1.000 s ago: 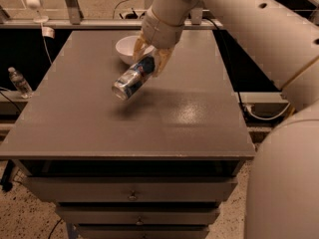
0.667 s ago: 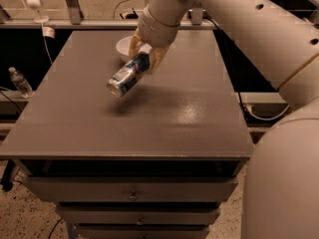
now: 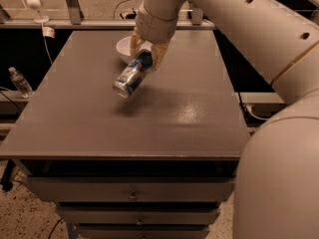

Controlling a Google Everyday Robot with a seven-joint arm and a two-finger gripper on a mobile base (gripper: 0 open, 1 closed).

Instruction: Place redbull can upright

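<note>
The redbull can (image 3: 131, 75) is a slim blue and silver can, tilted with one silver end pointing down to the left. It hangs above the grey table (image 3: 164, 118), casting a shadow on it. My gripper (image 3: 146, 54) reaches in from the top of the camera view and is shut on the can's upper end, one finger on each side. A white bowl (image 3: 124, 50) sits on the table just behind the gripper, partly hidden by it.
My large white arm fills the right side of the view. The table has drawers below its front edge. A plastic water bottle (image 3: 19, 81) stands on a lower ledge at the left. A railing runs behind the table.
The gripper has shifted slightly up and to the left with the can, which stays tilted in its grip.
</note>
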